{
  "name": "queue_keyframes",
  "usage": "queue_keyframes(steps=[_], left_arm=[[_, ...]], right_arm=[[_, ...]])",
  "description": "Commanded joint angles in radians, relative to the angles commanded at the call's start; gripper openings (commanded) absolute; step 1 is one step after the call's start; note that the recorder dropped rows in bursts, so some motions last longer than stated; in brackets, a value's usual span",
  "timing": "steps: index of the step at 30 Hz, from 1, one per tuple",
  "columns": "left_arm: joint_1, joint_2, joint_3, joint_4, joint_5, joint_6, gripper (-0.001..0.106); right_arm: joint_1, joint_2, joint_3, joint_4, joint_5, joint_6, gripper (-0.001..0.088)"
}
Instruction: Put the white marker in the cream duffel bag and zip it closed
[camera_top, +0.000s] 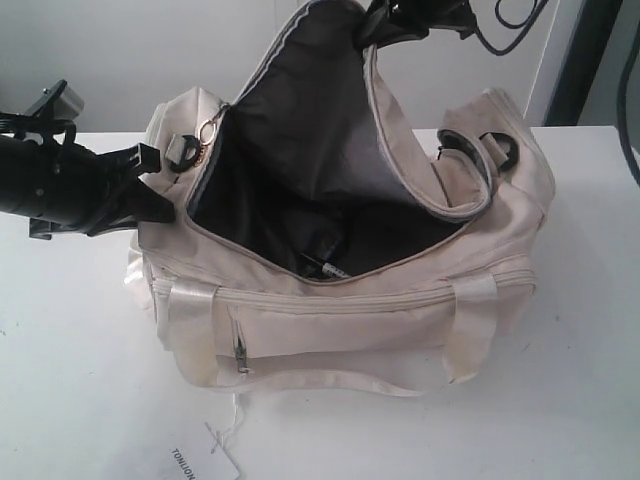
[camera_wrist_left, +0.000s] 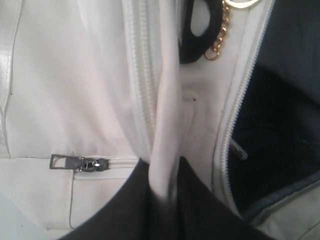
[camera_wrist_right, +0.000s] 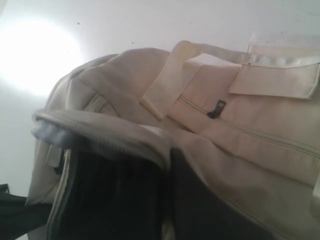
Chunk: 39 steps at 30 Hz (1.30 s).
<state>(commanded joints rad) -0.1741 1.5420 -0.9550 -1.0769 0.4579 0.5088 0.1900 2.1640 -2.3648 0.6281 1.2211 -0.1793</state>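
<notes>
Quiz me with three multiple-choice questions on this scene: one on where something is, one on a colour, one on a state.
1. Where is the marker?
A. On the table
B. Inside the bag
C. In a gripper

2. What colour is the chain pull?
A. Gold
B. Red
C. Blue

3. How is the top zipper?
A. Zipped shut
B. Open
C. Torn off

Answers:
1 B: the marker lies on the dark lining, seen through the opening.
2 A: gold links show in the left wrist view.
3 B: the right gripper holds the flap up, so the inside shows.
</notes>
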Motion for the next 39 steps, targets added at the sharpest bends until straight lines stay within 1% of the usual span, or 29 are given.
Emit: queue_keyframes(steps=[4, 9, 13, 19, 23, 25, 28, 31, 34, 39], left_arm=[[0.000, 0.000, 0.000, -0.007, 0.002, 0.000, 0.000], [0.000, 0.000, 0.000, -0.024, 0.004, 0.000, 0.000], [0.000, 0.000, 0.000, -0.033, 0.008, 0.000, 0.000], [0.000, 0.000, 0.000, -0.044, 0.010, 0.000, 0.000], [0.000, 0.000, 0.000, -0.044, 0.010, 0.000, 0.000], [0.000, 0.000, 0.000, -0.044, 0.010, 0.000, 0.000], [0.000, 0.000, 0.000, -0.046, 0.010, 0.000, 0.000], [0.000, 0.000, 0.000, -0.048, 0.008, 0.000, 0.000], [0.000, 0.000, 0.000, -0.053, 0.006, 0.000, 0.000], [0.000, 0.000, 0.000, -0.055, 0.006, 0.000, 0.000]], right_arm=[[0.020, -0.019, 0.003, -0.059, 0.000, 0.000, 0.0000], [0.055, -0.033, 0.005, -0.094, 0.000, 0.000, 0.0000], [0.084, -0.040, 0.005, -0.176, 0.000, 0.042, 0.0000], [0.129, -0.070, 0.018, -0.230, 0.000, 0.053, 0.0000], [0.151, -0.108, 0.093, -0.312, 0.000, 0.089, 0.0000], [0.159, -0.133, 0.139, -0.323, 0.000, 0.089, 0.0000], [0.179, -0.182, 0.220, -0.377, 0.000, 0.086, 0.0000], [0.214, -0.227, 0.304, -0.442, 0.000, 0.044, 0.0000], [0.250, -0.264, 0.377, -0.448, -0.007, -0.006, 0.0000], [0.302, -0.273, 0.435, -0.446, -0.019, -0.066, 0.0000]])
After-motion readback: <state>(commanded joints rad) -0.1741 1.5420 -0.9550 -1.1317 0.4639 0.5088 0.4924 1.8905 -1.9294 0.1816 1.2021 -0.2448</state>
